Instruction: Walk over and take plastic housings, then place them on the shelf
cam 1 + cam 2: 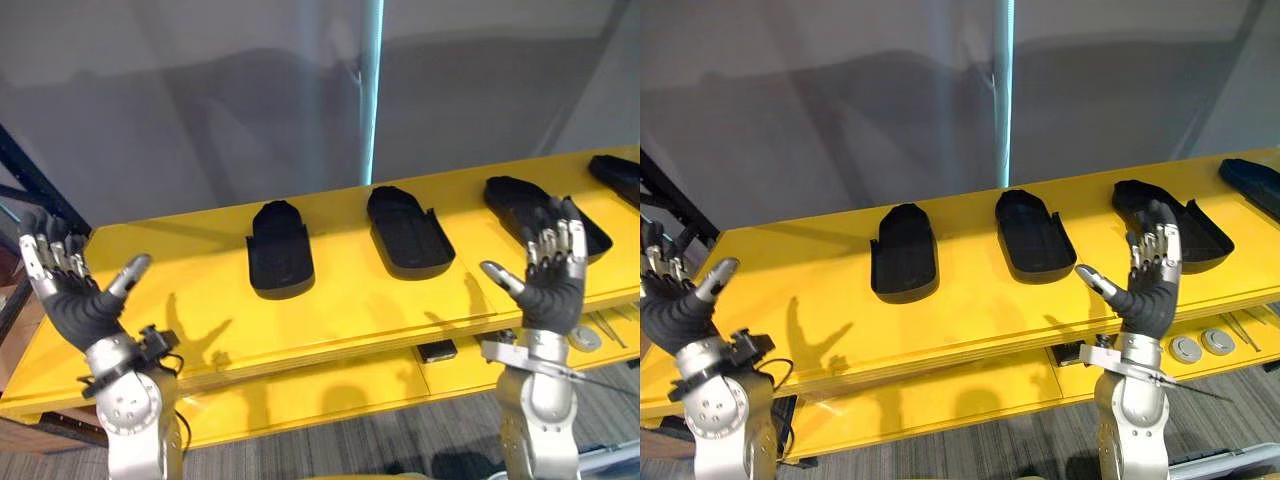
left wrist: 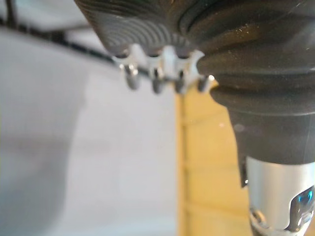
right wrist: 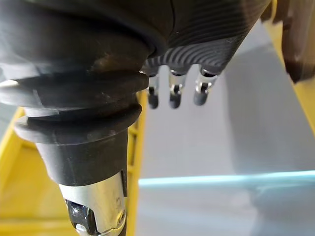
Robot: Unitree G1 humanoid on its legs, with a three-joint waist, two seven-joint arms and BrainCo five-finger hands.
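1. The wall (image 1: 200, 100) stands close behind the bench, so nothing can pass the back edge. Any reach has to come from the front or from above.
2. The top board (image 1: 190, 300) is a long yellow slab with a bare strip along its front, which gives room to bring a hand down before going in.
3. The lower board (image 1: 320, 395) juts out under that front edge. I'd guess an arm swung low could catch it.
4. Four black housings lie in a row toward the back of the top board, well apart and seemingly hollow side up: the left housing (image 1: 280, 250), the middle housing (image 1: 408, 232), the third housing (image 1: 515, 195) and the end housing (image 1: 620, 175). The gaps look wide enough for fingers on either side.
5. The right hand (image 1: 550, 285) is raised with fingers straight and thumb out, holding nothing. It hangs in front of the third housing, probably lined up for it.
6. The left hand (image 1: 75, 300) is raised and empty too, its fingers spread, near the board's left end and away from any housing.
7. Two discs (image 1: 1185, 349) sit on the lower board beside the right arm — clear of the work.
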